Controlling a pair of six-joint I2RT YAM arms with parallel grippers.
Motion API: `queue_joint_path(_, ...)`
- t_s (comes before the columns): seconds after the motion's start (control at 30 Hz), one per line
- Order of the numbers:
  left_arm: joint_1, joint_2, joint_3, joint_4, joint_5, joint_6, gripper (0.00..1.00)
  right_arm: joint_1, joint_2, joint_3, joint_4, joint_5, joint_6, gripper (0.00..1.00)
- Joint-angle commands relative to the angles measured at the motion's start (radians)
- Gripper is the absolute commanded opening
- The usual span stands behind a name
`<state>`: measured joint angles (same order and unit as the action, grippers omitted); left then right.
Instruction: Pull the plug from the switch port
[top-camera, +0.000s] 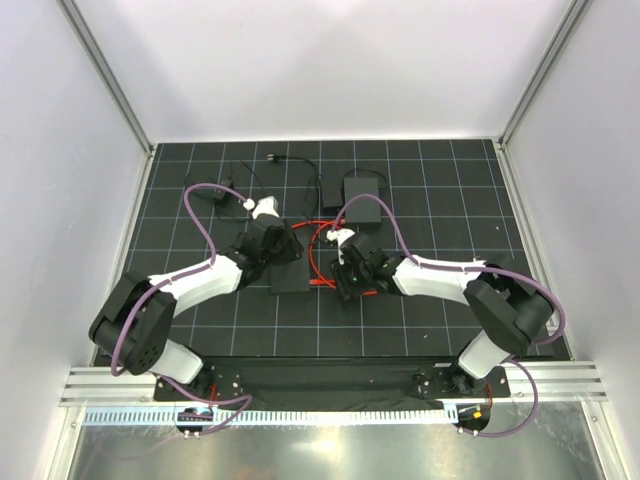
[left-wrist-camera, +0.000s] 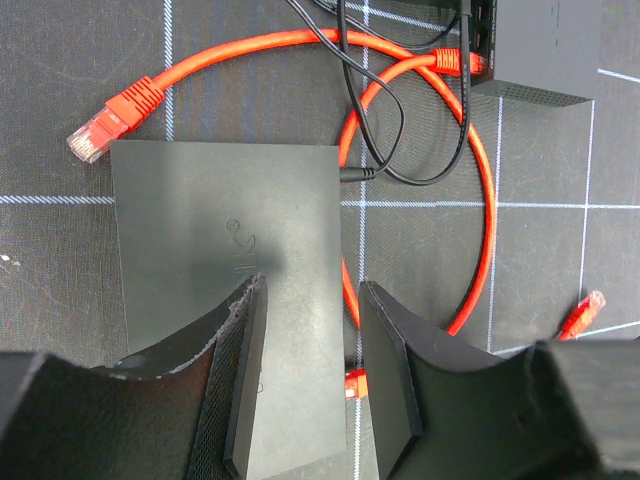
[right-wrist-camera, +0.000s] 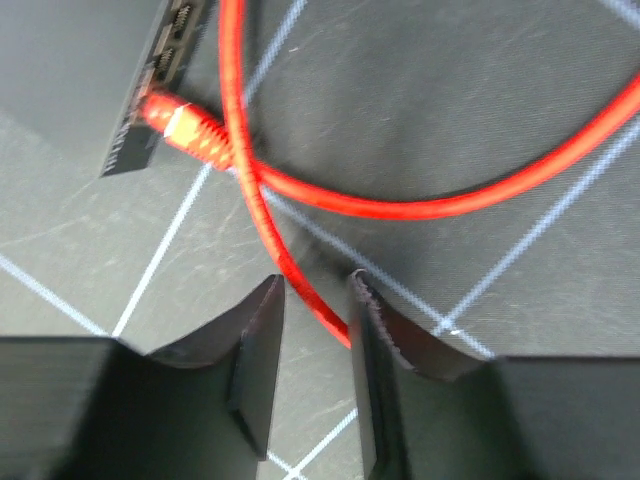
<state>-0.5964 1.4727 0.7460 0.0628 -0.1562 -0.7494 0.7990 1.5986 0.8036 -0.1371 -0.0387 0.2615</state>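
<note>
The switch (top-camera: 290, 275) is a flat dark grey box (left-wrist-camera: 230, 240) on the gridded mat. A red plug (right-wrist-camera: 185, 125) sits in a port on its edge, and in the left wrist view it shows as a red stub (left-wrist-camera: 355, 383) at the box's right side. My left gripper (left-wrist-camera: 312, 290) (top-camera: 272, 243) is open, with one finger over the box top and the other just past its right edge, the plug low between them. My right gripper (right-wrist-camera: 315, 283) (top-camera: 345, 280) is open, and another red cable (right-wrist-camera: 300, 285), crossing over the plug's own, runs through the gap between its fingers.
A second black box (left-wrist-camera: 545, 40) (top-camera: 362, 187) lies beyond, with another red plug (left-wrist-camera: 455, 62) in it. A thin black cable (left-wrist-camera: 400, 175) crosses the red loop (left-wrist-camera: 485, 200). Loose red connectors lie at the left (left-wrist-camera: 105, 122) and right (left-wrist-camera: 582, 315). White walls enclose the mat.
</note>
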Motion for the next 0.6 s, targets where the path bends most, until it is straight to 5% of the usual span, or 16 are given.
queue_joint_path(0.0, -0.005, 0.006, 0.029, 0.042, 0.0, 0.021, 0.46, 0.008, 0.004, 0.04, 0.007, 0.115, -0.016, 0.36)
queue_joint_path(0.13, -0.005, 0.011, 0.03, 0.042, 0.0, 0.021, 0.46, 0.006, -0.031, 0.037, 0.001, 0.242, -0.001, 0.1)
queue_joint_path(0.23, -0.005, 0.012, 0.032, 0.042, 0.001, 0.021, 0.46, 0.008, -0.054, 0.045, 0.004, 0.29, 0.001, 0.01)
queue_joint_path(0.57, -0.005, 0.012, 0.033, 0.042, 0.004, 0.021, 0.46, -0.033, 0.096, 0.291, -0.099, 0.58, -0.125, 0.01)
